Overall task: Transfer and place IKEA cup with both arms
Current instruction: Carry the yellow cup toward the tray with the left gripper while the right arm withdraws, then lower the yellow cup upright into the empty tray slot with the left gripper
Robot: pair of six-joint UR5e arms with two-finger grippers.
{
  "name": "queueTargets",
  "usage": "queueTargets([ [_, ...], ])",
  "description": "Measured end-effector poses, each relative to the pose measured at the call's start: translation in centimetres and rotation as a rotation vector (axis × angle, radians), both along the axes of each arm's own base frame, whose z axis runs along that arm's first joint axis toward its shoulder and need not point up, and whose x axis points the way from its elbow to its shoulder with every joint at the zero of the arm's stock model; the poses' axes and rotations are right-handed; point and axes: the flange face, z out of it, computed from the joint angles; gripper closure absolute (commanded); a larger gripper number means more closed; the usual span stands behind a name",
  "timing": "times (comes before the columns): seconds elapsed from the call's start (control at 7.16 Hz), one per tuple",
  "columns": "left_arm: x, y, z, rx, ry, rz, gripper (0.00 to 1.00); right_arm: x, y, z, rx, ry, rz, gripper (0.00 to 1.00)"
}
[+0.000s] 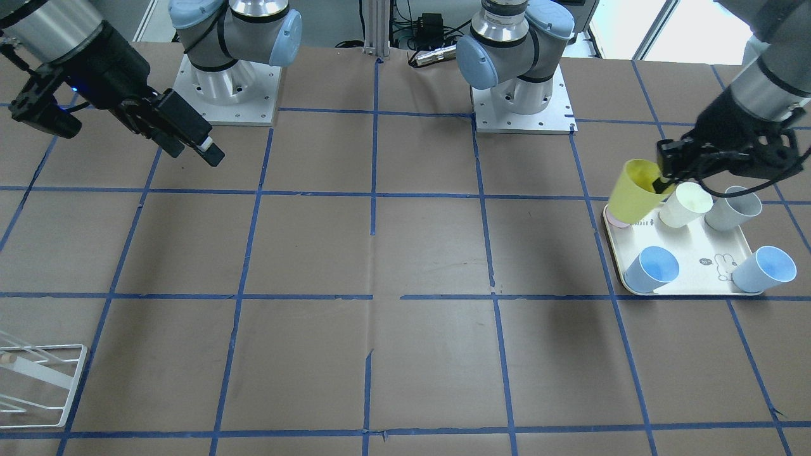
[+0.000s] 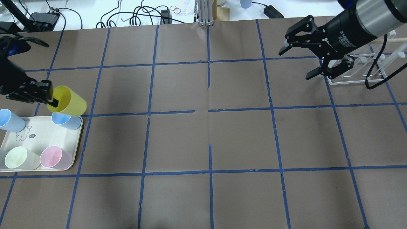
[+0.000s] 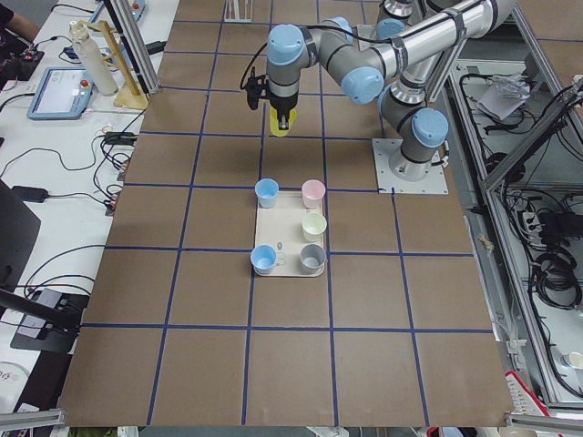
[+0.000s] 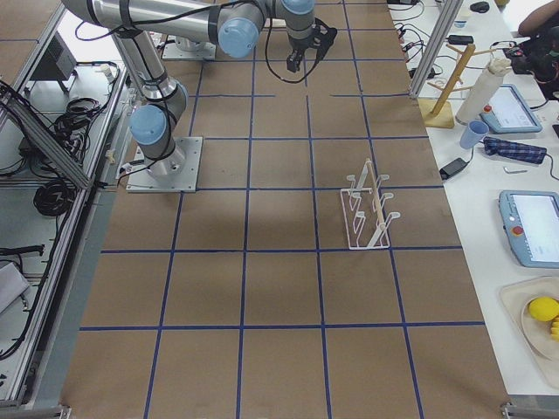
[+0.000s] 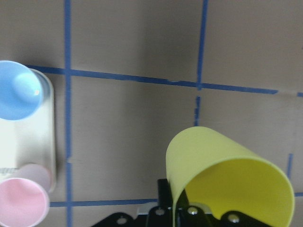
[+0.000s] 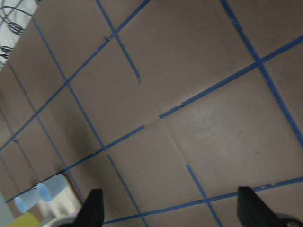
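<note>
The bright yellow IKEA cup is in my left gripper, which is shut on its rim with one finger inside. The cup is tilted on its side in the air above the far corner of the cream tray. It also shows in the front view, the left side view and the left wrist view. In the front view my left gripper is at the right. My right gripper is open and empty, high over the right side of the table, at the left in the front view and also seen in its wrist view.
The tray holds two blue cups, a pale cream cup, a pink cup and a grey cup. A white wire rack stands beyond my right gripper. Blue tape lines grid the brown table.
</note>
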Motion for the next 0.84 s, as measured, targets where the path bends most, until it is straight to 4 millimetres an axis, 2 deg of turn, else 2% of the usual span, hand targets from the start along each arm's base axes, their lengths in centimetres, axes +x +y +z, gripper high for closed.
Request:
queueTargets([
  [0.14, 5.0, -0.6, -1.0, -0.032, -0.039, -0.052, 1.00, 1.3, 1.0, -0.2, 0.016, 0.158, 0.061, 0.00],
  [0.42, 12.2, -4.1, -2.1, -0.035, -0.092, -0.133, 1.00, 2.1, 2.1, -0.7, 0.027, 0.351, 0.179, 0.00],
  [0.56, 15.1, -5.9, -3.0, 0.008, -0.108, -0.163, 1.00, 2.0, 2.2, -1.0, 0.026, 0.385, 0.231, 0.00],
  [0.84, 19.2, -8.1, -7.2, 0.092, -0.078, -0.185, 1.00, 2.0, 2.3, -0.9, 0.013, 0.396, 0.269, 0.00],
])
